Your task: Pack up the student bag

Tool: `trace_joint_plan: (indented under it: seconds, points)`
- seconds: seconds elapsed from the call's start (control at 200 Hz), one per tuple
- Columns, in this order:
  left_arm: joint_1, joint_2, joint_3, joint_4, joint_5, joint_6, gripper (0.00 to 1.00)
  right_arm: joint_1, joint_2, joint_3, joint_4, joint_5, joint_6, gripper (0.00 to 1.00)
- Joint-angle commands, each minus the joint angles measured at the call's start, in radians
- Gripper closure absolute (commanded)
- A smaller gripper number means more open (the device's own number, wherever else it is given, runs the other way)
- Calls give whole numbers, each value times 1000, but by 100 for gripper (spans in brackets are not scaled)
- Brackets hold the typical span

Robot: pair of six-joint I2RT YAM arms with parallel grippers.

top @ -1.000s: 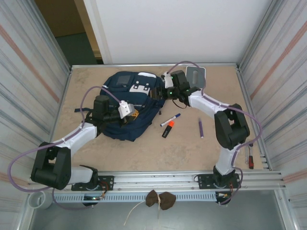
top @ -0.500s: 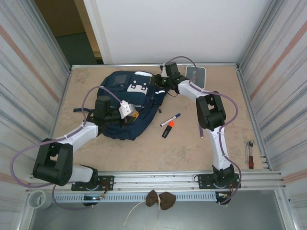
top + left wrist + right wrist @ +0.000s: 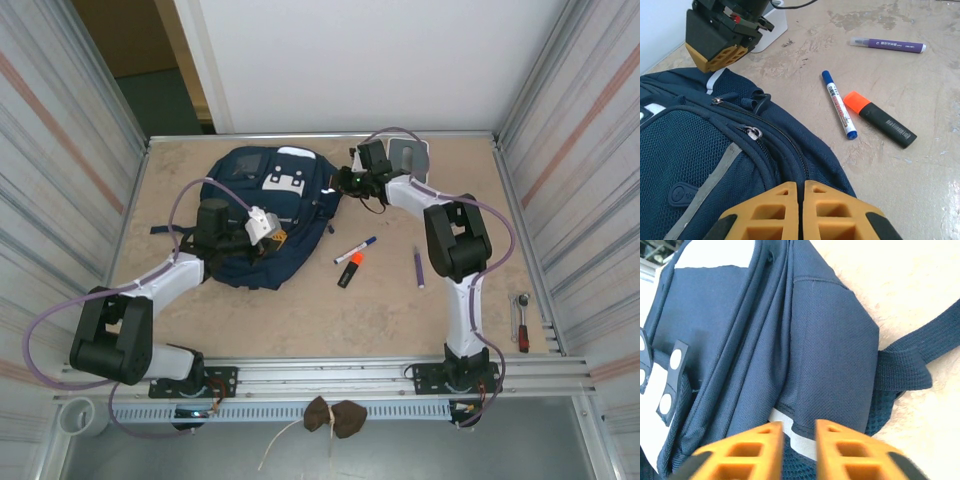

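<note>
left gripper [image 3: 801,186] pressed together at the student bag [image 3: 700,150] (contact hidden); right gripper [image 3: 799,429] parted over it.

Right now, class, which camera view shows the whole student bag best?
The top external view: the student bag lies whole on the table, outline and patches clear. The left wrist view gives one corner with its zippers; the right wrist view gives a close stretch of side fabric and a strap.

A blue marker [image 3: 839,104] and an orange highlighter [image 3: 880,119] are laid just beside each other on the tabletop [image 3: 300,310]; a purple pen [image 3: 888,45] is set near them.
</note>
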Motion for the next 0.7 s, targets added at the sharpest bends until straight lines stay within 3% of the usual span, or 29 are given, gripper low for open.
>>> trace_joint_plan:
  seconds: [0.0, 0.115, 0.2, 0.24, 0.371, 0.441, 0.691]
  points:
    - [3, 0, 29, 13, -13, -14, 95, 7, -56, -31, 10, 96, -49, 61]
    - [-2, 0, 31, 9, -15, -11, 95, 2, 0, 18, -21, 98, -64, 44]
    - [-4, 2, 32, 5, -17, -9, 96, 3, 64, 92, -68, 75, -74, 43]
    - [-4, 2, 31, 5, -18, -9, 95, 3, 89, 119, -79, 54, -73, 48]
    - [-4, 11, 38, 3, -38, -18, 95, -2, 73, 118, -73, 15, -79, 87]
    - [-1, 20, 47, 0, -69, -33, 95, -16, 13, 64, -72, 38, -88, 99]
    - [47, 62, 88, 22, -209, -150, 90, -23, -266, -296, 48, 77, -45, 100]
